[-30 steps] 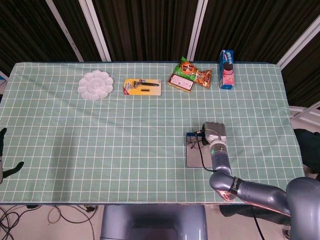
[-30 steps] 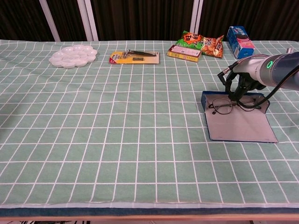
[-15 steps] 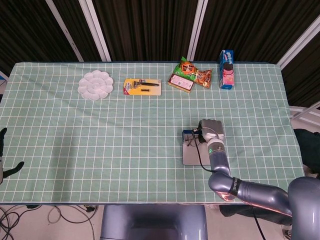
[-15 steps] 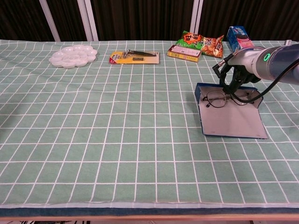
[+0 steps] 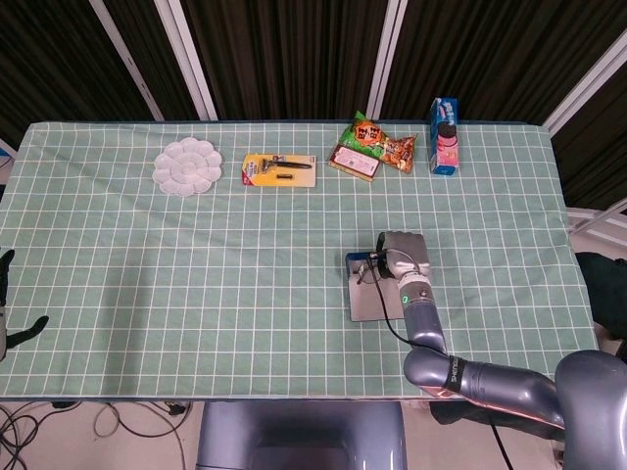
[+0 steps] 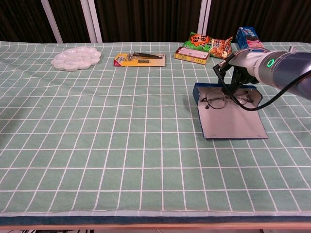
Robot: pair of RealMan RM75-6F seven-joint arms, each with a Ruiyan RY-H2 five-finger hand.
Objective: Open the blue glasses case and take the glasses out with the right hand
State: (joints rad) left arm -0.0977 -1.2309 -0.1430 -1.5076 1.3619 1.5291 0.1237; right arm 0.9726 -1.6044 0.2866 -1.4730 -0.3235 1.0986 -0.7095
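The blue glasses case (image 6: 231, 121) lies open on the green checked cloth at the right, its grey inside facing up; in the head view the case (image 5: 364, 299) shows just left of my right arm. The thin-framed glasses (image 6: 216, 100) rest at the case's far end. My right hand (image 6: 237, 74) reaches down from the right and its dark fingers pinch the case's far wall; the same hand (image 5: 400, 256) covers most of the glasses (image 5: 368, 273) from above. My left hand (image 5: 10, 315) hangs at the table's left edge, fingers apart, holding nothing.
Along the far edge stand a white flower-shaped dish (image 6: 76, 58), a yellow card with a tool (image 6: 139, 58), snack packets (image 6: 206, 47) and a blue carton (image 6: 249, 41). A black cable (image 6: 243, 106) loops from my right wrist across the case.
My right hand has moved left, and the glasses and the open case have slid left with it across the cloth. The left hand has not moved.
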